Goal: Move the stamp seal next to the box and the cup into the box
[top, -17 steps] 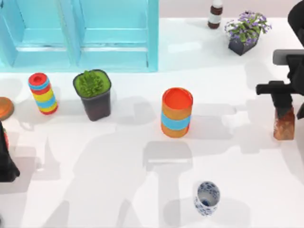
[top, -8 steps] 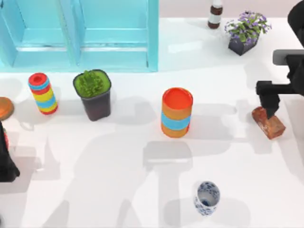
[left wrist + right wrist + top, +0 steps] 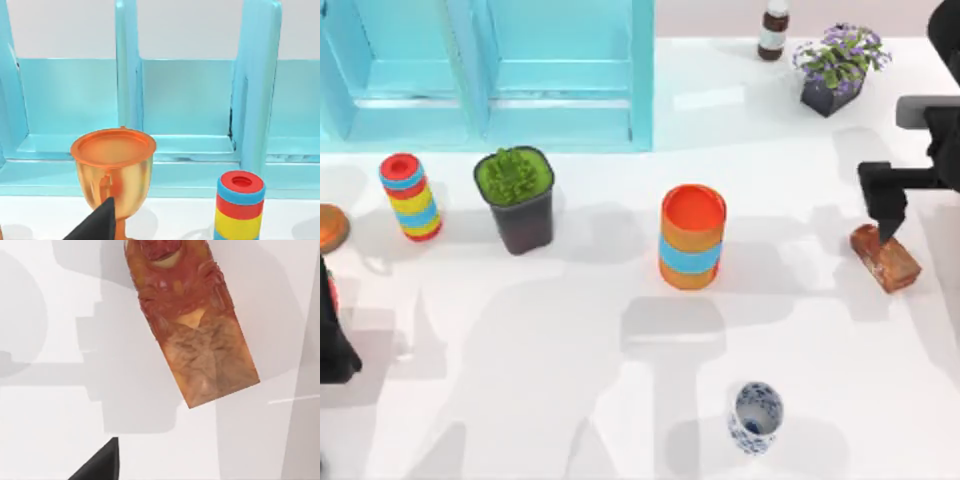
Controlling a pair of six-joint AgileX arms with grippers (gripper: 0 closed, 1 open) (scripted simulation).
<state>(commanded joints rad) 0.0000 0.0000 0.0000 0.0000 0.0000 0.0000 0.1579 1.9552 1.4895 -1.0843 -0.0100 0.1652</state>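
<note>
The stamp seal (image 3: 886, 257), a reddish-brown mottled block, lies on its side on the table at the far right, carved end toward the back. In the right wrist view the stamp seal (image 3: 190, 325) lies flat, apart from my dark fingertip (image 3: 100, 464). My right gripper (image 3: 888, 212) hangs open just above the seal's back end, holding nothing. The small white cup (image 3: 756, 416) with a blue pattern stands upright near the front edge, right of centre. The cyan box (image 3: 490, 75) spans the back left. My left gripper (image 3: 334, 345) is parked open at the left edge.
An orange cylinder with a blue band (image 3: 692, 237) stands mid-table. A green plant in a dark pot (image 3: 516, 198), a striped cylinder (image 3: 410, 196) and a golden goblet (image 3: 113, 172) stand in front of the box. A brown bottle (image 3: 773, 30) and a purple-flower pot (image 3: 836, 68) are at the back right.
The seal stood upright in my right gripper a second ago; it has since tipped over onto the table, free of the fingers. The right gripper has lifted slightly.
</note>
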